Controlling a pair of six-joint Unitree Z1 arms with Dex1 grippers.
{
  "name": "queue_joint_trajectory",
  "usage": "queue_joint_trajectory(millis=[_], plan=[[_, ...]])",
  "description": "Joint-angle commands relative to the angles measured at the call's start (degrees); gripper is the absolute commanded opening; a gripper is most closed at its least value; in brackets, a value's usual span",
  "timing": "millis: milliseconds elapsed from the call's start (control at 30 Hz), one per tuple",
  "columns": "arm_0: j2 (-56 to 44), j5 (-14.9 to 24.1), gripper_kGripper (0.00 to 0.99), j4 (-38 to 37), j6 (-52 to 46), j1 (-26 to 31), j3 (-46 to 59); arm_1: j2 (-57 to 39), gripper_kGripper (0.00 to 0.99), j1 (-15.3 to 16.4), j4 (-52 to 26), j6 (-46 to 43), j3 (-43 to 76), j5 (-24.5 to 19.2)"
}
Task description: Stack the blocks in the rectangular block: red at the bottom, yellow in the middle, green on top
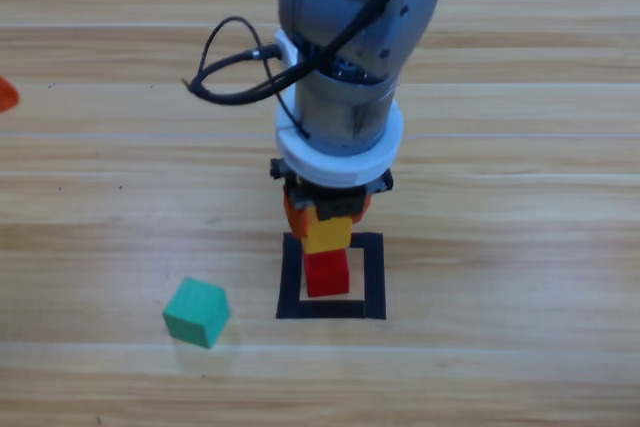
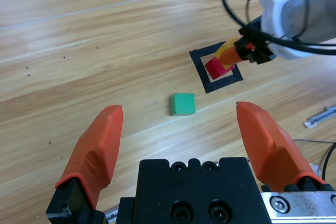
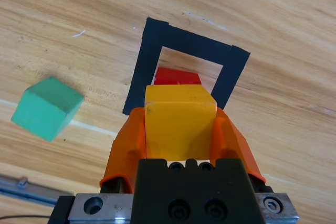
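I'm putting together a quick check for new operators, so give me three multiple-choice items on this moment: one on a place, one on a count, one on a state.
1. Where is the red cube?
A. Inside the black tape rectangle
B. Beside the green cube
C. In the left gripper

2. How many cubes lie outside the rectangle, on the table?
A. None
B. One
C. Two

3. What is the right gripper doing?
A. Open, nothing in it
B. Shut on the yellow cube
C. Shut on the green cube

Answers:
1 A, the tape surrounds it in the high view.
2 B, only the green cube sits there.
3 B, its orange jaws press the yellow cube's sides above the red one, while the left gripper waits open.
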Motion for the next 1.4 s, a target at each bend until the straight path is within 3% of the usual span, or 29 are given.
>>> queue_joint_trajectory(millis=[33, 367, 433, 500, 533, 567, 900, 1133, 1300, 1400], plan=[[-0.9, -0.6, 0.923, -0.8, 0.7, 0.6, 2.1, 4.8, 0.000, 1.4, 1.0, 0.8, -0.5, -1.3], [-1.0, -1.5, 0.923, -3.9, 0.7, 0.6, 5.2, 4.9, 0.011, 1.4, 1.1, 1.3, -0.6, -2.1], [-1.0, -1.7, 0.923, -4.6, 0.7, 0.6, 5.8, 5.1, 0.256, 1.4, 1.1, 1.3, -0.8, -2.1], [-0.9, -1.9, 0.923, -5.1, 0.7, 0.6, 6.2, 5.5, 0.712, 1.4, 1.1, 1.3, -1.0, -2.0], [-0.9, -1.9, 0.923, -5.2, 0.6, 0.6, 6.4, 5.6, 0.873, 1.4, 1.1, 1.3, -1.1, -2.0], [-0.9, -2.0, 0.923, -5.4, 0.6, 0.6, 6.5, 5.6, 0.905, 1.4, 1.2, 1.3, -1.3, -2.0], [-0.6, -2.9, 0.923, -6.9, -0.2, 0.6, 6.9, 3.9, 0.939, 3.0, 2.6, 1.1, -3.1, -2.9], [7.8, -2.9, 0.923, -7.3, -6.2, 0.9, 3.9, -9.1, 0.945, 3.5, 1.2, 0.6, 4.8, -8.0], [17.3, -4.7, 0.922, -7.0, -7.6, 3.3, 0.1, -27.4, 0.989, 3.5, -14.6, -4.2, 28.2, -8.9], [23.0, -5.0, 0.920, -6.8, -7.1, 3.8, -1.0, -36.5, 0.990, 1.7, -23.2, -6.6, 41.5, -7.9]])
